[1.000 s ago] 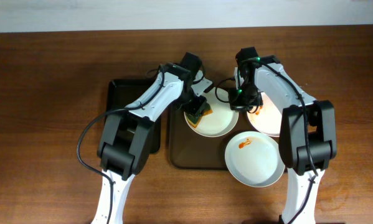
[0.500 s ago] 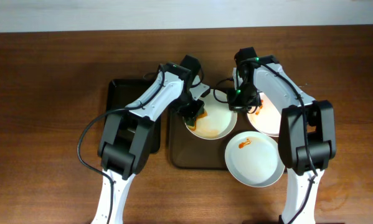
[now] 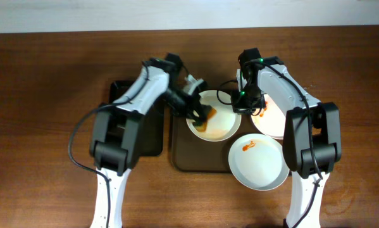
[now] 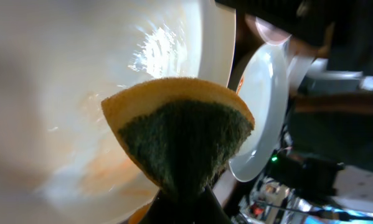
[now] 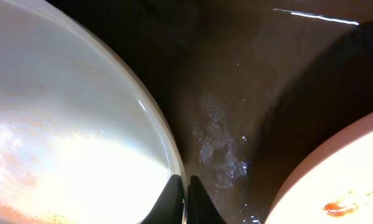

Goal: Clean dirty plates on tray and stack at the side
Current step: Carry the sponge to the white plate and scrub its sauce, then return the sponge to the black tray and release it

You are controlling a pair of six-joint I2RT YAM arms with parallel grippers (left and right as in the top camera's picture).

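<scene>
One dirty plate (image 3: 217, 120) lies on the dark brown tray (image 3: 192, 158), its centre smeared faint orange. My left gripper (image 3: 200, 115) is shut on an orange and green sponge (image 3: 205, 114) held above this plate's left side; in the left wrist view the sponge (image 4: 180, 124) fans out from the closed left gripper (image 4: 186, 198) over the plate (image 4: 74, 87). My right gripper (image 3: 241, 105) is shut on the same plate's right rim; in the right wrist view its fingertips (image 5: 175, 190) pinch that rim (image 5: 164, 143). Two more plates (image 3: 274, 120) (image 3: 259, 163) carry red sauce.
A smaller black tray (image 3: 129, 95) lies left of the brown one, under my left arm. The front plate overhangs the brown tray's right corner. Bare wooden table (image 3: 43, 126) surrounds everything. A wet patch (image 5: 217, 146) shines on the tray floor.
My left gripper has closed on the sponge and the left arm has risen. The sponge was lifted off the plate. The right arm stayed still.
</scene>
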